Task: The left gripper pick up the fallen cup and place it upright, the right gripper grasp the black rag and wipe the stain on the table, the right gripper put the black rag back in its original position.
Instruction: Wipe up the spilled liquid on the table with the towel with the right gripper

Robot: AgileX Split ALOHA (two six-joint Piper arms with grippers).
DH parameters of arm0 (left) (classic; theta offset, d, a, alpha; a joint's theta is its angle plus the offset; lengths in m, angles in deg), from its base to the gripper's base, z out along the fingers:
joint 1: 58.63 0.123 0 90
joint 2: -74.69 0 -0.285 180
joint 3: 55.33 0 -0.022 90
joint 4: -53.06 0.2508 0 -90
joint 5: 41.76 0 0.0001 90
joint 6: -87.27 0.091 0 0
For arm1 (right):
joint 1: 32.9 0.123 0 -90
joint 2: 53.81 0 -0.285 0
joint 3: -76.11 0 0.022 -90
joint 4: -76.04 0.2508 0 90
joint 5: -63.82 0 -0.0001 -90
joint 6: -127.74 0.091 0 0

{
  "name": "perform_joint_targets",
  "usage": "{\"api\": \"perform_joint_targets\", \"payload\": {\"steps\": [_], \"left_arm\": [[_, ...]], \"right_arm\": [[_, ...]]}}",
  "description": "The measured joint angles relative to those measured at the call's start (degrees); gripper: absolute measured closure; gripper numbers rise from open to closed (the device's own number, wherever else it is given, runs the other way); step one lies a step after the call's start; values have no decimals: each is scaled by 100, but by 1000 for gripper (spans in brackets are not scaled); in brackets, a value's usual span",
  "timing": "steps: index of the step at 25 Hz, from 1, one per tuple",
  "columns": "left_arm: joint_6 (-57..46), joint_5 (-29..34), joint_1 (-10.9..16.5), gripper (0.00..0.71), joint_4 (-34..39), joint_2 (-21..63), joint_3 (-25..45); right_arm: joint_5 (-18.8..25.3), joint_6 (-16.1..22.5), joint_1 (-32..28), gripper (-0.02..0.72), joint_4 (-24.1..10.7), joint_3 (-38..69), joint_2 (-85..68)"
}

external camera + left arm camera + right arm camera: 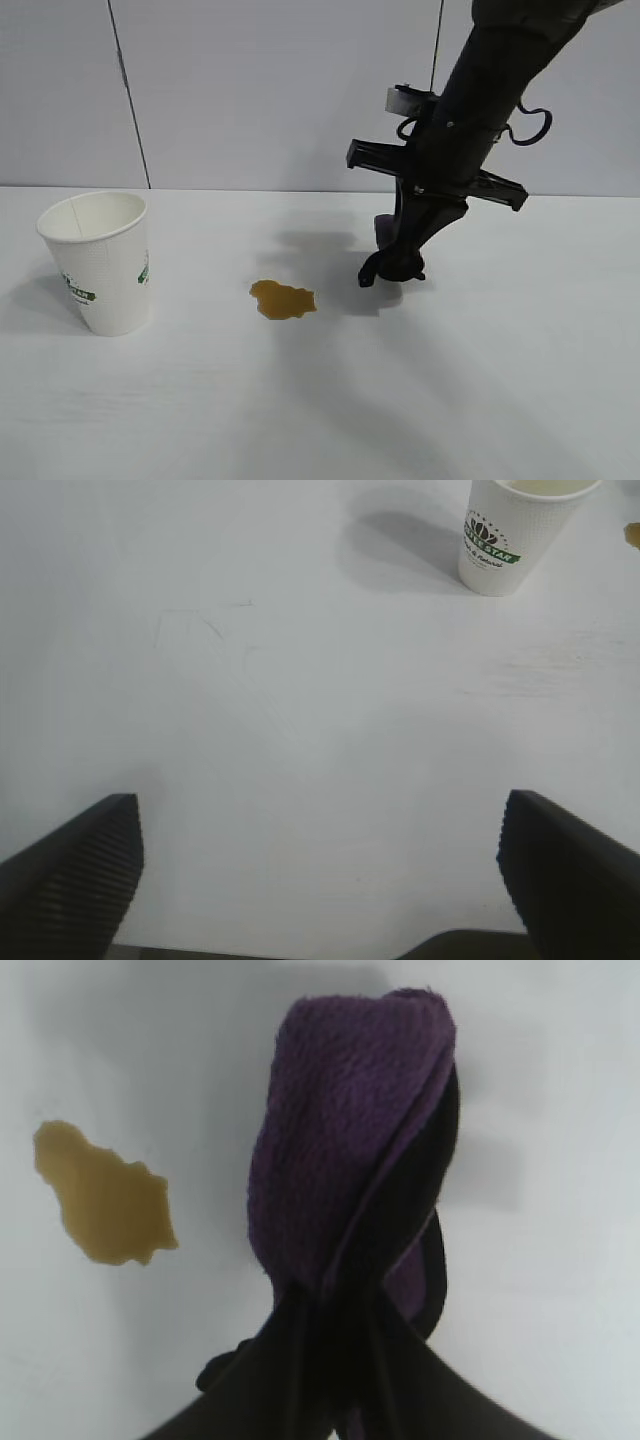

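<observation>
The white paper cup (pixel 100 260) with green lettering stands upright at the left of the table (pixel 480 400); the left wrist view shows the cup (pixel 508 535) far off. My left gripper (pixel 320 825) is open over bare table, nothing between its fingers (pixel 90 865); it is out of the exterior view. The amber-brown stain (pixel 283 299) lies mid-table. Just right of it, my right gripper (pixel 400 262) points down, shut on the dark rag (pixel 392 262). In the right wrist view the rag (pixel 345 1160) looks dark purple, bunched in the closed fingers, with the stain (pixel 105 1195) beside it.
A pale wall (pixel 280 90) with a dark vertical seam stands behind the table. The right arm (pixel 490 90) slants down from the upper right. White tabletop stretches in front of the stain and the cup.
</observation>
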Motion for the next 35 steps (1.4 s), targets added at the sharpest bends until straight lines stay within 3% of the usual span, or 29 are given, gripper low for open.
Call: {"api": "perform_joint_targets", "payload": {"steps": [12,24,35], "left_arm": [[0,0,0,16,0,0,0],[0,-2,0,16,0,0,0],[0,-6,0,16,0,0,0]], "right_arm": [[-625,6,1158,636,476,-6,4],[-955,42,1210,636,1316,-136,663],[-857,42,1210,638,1447,-749,1221]]}}
